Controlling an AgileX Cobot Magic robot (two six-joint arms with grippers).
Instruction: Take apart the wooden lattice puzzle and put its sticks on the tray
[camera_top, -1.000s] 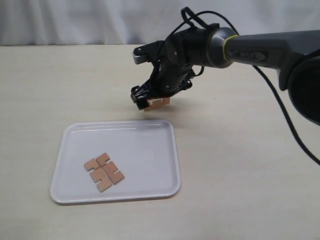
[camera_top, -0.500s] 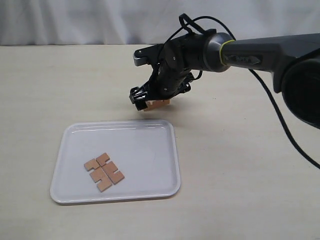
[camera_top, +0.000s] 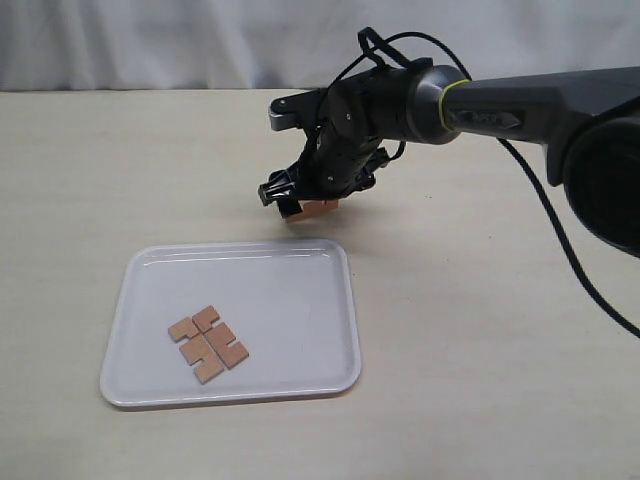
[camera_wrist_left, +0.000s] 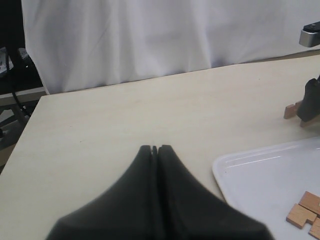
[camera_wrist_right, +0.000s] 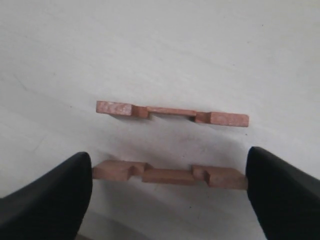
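Two sticks (camera_wrist_right: 172, 111) stand on edge on the counter (camera_top: 480, 380) just beyond the tray (camera_top: 300, 300). The right jaws flank the nearer stick (camera_wrist_right: 169, 176), touching both ends; whether they are clamping it is unclear. The left jaws are clenched and empty.

Exterior view: right gripper (camera_top: 305, 205) partly covers the sticks (camera_top: 322, 209) under it. Left wrist view: tray (camera_wrist_left: 250, 185) cut off at two picture edges, its loose pieces (camera_wrist_left: 300, 216) too. Right wrist view: fingers (camera_wrist_right: 45, 200) cropped; contact with nearer stick (camera_wrist_right: 170, 175) ends unclear.
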